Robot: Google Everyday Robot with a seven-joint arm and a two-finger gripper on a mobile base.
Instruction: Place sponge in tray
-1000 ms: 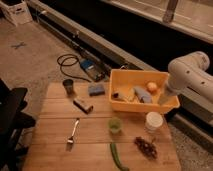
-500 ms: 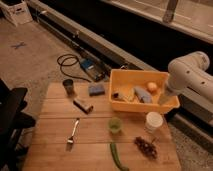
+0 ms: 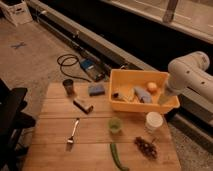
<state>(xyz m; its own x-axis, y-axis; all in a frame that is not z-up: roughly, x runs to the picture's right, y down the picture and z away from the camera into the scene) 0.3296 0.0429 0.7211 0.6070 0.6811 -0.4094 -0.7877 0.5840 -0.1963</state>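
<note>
tabletop; arm bent, gripper beside tray

1. No text, label, brand, number or sign can be read anywhere in view.
2. The gripper is seen at the right end of the tray, over its right wall; no marking can be read on either.

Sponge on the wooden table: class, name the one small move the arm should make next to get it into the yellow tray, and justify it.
Probably carry the gripper left over the tray toward the sponge. The sponge lies on the table beside the tray's left wall, while the gripper is held high at the tray's right end, far from it.
</note>
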